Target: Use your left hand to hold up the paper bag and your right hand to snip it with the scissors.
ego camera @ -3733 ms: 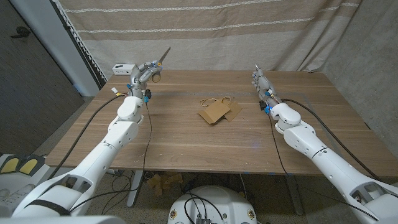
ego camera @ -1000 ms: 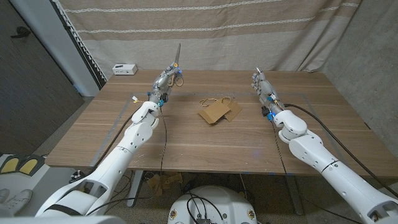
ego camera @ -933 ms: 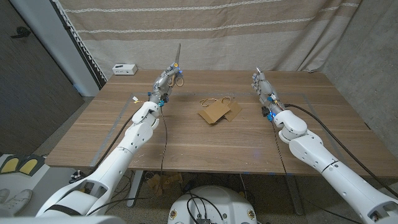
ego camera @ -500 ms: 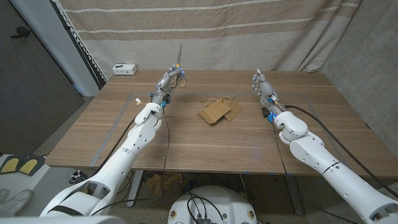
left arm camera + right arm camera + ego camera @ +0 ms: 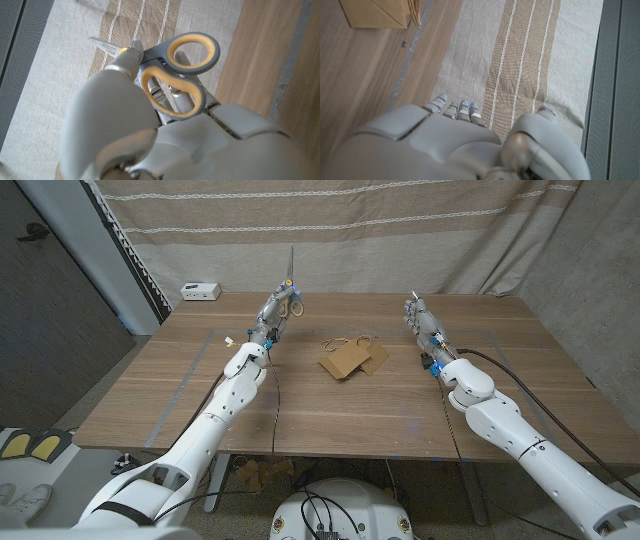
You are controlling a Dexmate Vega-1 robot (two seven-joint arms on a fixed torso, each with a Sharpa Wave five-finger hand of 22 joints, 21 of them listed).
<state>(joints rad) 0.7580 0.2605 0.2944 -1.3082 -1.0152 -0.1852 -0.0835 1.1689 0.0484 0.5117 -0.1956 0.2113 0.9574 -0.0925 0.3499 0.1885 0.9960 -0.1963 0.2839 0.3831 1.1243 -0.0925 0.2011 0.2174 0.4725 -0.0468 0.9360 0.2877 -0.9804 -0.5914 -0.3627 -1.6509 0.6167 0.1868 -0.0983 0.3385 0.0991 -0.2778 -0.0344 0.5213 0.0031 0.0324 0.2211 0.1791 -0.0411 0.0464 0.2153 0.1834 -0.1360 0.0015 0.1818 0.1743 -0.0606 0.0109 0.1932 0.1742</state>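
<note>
The brown paper bag (image 5: 347,358) lies flat near the middle of the wooden table (image 5: 300,410), its twine handles toward the back. My left hand (image 5: 271,312) is raised over the table's back left. It grips the yellow-handled scissors (image 5: 289,288), whose blades point straight up. In the left wrist view the scissors (image 5: 180,70) have their yellow loops above my left hand (image 5: 115,120). My right hand (image 5: 421,316) stands to the right of the bag, fingers extended, holding nothing. In the right wrist view a corner of the bag (image 5: 380,12) lies beyond my right hand (image 5: 450,135).
A small white box (image 5: 200,290) sits at the table's back left corner. A striped beige curtain (image 5: 400,230) hangs close behind the table. Bare wood lies in front of the bag and on either side of it.
My left hand has carried the scissors to the right, toward the table's middle, and the blades now point up. The bag and my right hand have stayed put.
</note>
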